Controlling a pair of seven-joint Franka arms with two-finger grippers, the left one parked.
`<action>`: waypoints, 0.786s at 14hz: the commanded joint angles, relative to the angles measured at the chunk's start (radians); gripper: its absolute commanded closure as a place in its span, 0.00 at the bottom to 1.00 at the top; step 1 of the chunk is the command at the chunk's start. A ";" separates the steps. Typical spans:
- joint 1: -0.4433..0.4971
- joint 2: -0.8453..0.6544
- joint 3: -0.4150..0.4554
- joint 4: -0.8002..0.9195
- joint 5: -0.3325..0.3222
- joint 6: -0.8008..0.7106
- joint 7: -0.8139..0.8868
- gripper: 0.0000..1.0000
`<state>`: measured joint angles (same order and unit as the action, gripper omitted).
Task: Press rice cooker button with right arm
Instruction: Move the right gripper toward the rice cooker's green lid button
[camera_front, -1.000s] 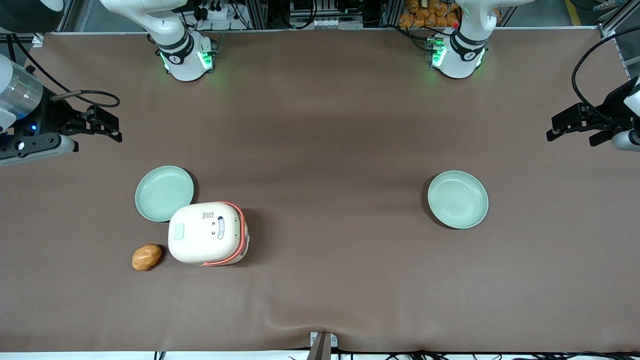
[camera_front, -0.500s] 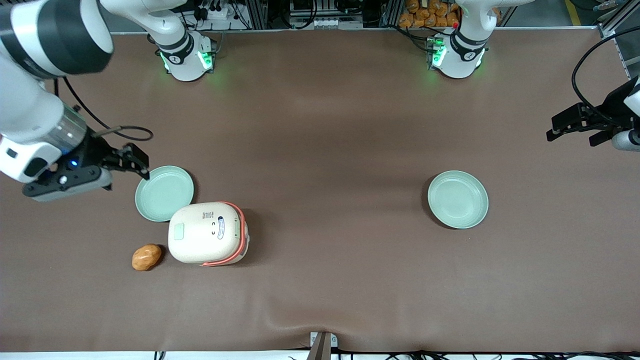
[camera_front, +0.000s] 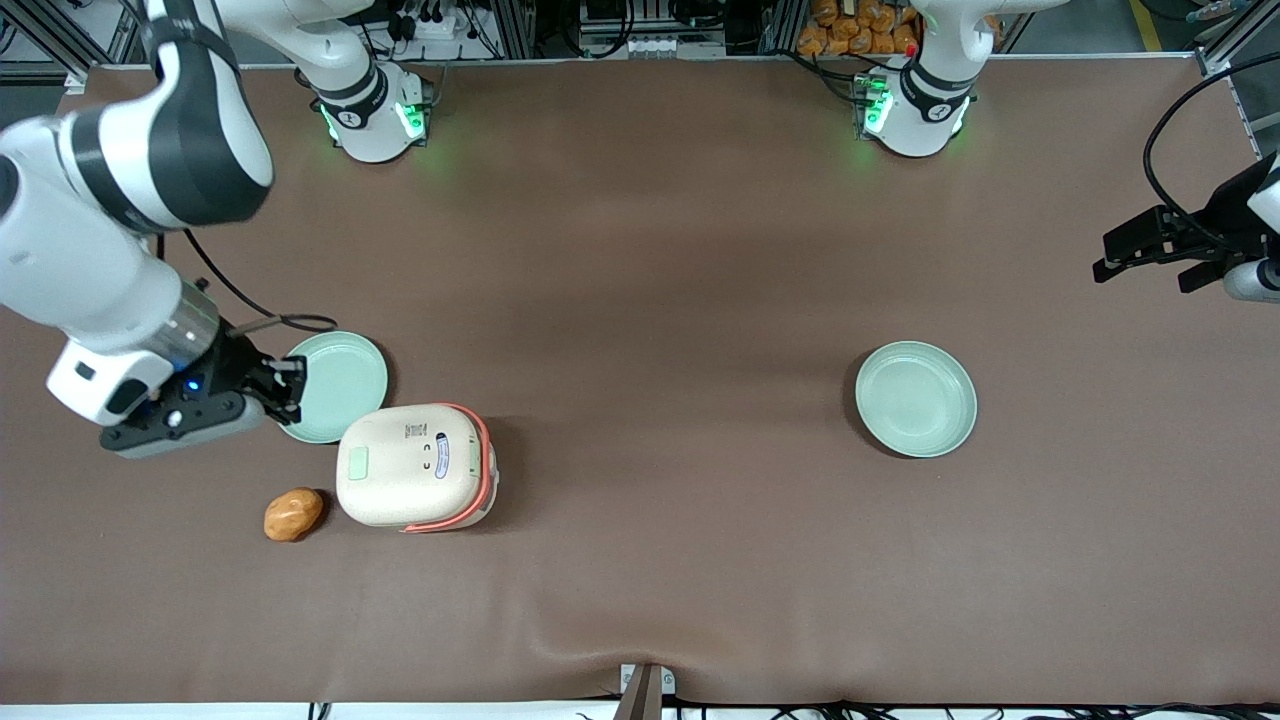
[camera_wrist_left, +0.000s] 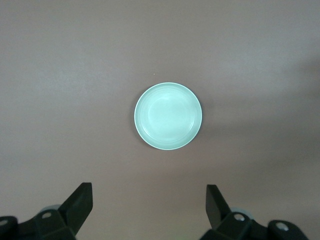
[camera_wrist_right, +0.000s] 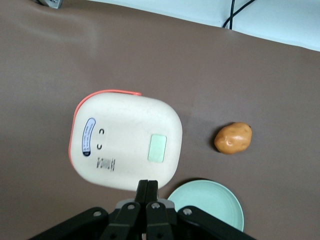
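The cream-white rice cooker (camera_front: 415, 466) with a coral-orange handle band stands on the brown table; it also shows in the right wrist view (camera_wrist_right: 125, 145). Its small pale mint-green button (camera_front: 357, 463) sits flush in the lid, also seen from the wrist (camera_wrist_right: 158, 147). My right arm's gripper (camera_front: 290, 386) is shut and empty, above the edge of a mint-green plate (camera_front: 340, 385), a little farther from the front camera than the cooker and apart from it. From the wrist the shut fingertips (camera_wrist_right: 148, 186) point at the cooker's lid edge.
A brown potato (camera_front: 293, 514) lies beside the cooker, toward the working arm's end (camera_wrist_right: 233, 138). A second mint-green plate (camera_front: 915, 398) lies toward the parked arm's end and shows in the left wrist view (camera_wrist_left: 168, 116). A cable trails from the right arm's wrist.
My right arm has swung in from the table's end toward the cooker, coming nearer the front camera; the gripper now hangs over the plate's edge. The cooker, potato and plates have not moved.
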<state>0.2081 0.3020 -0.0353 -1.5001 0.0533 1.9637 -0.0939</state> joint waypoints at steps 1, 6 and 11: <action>-0.001 0.046 -0.002 0.012 0.022 0.056 0.006 1.00; -0.012 0.103 -0.003 0.012 0.039 0.109 -0.001 1.00; -0.015 0.150 -0.006 0.009 0.039 0.106 0.003 1.00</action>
<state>0.2020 0.4304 -0.0447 -1.5015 0.0763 2.0648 -0.0906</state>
